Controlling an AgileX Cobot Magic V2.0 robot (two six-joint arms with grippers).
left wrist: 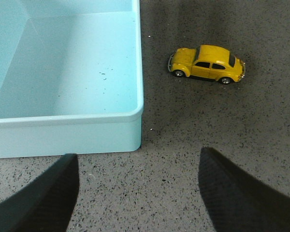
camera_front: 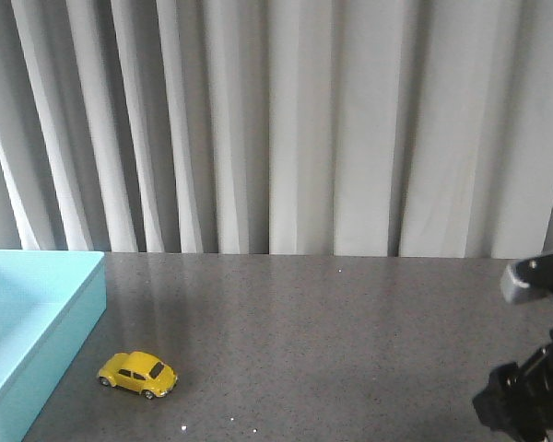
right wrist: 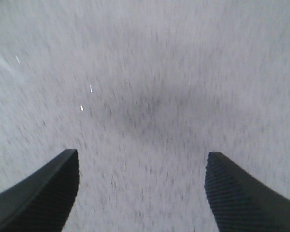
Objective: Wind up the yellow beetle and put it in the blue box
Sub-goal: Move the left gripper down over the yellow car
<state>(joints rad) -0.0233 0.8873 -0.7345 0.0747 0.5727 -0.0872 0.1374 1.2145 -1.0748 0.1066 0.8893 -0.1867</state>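
The beetle point(camera_front: 137, 374) is seen standing on its wheels on the dark speckled table point(camera_front: 350, 331), in the lower left of the front view. The box point(camera_front: 37, 322) is found at the left edge of that frame, just beside the beetle but not touching it; a strip of table is left between them. A pleated grey curtain point(camera_front: 286, 120) fills the upper half of the frame. Part of the right arm point(camera_front: 530, 387) is seen in the lower right corner, well apart from the beetle.

In the left wrist view, the beetle point(left wrist: 207, 64) is shown in the upper right, side on, with the box point(left wrist: 63, 72) filling the upper left; a few dark specks are seen on the box floor. The left gripper point(left wrist: 140, 193) is held above the table with its jaws spread wide, nothing between them.

In the right wrist view, only blurred table surface point(right wrist: 145, 96) is shown. The right gripper point(right wrist: 142, 193) is likewise seen with its jaws spread and nothing held.
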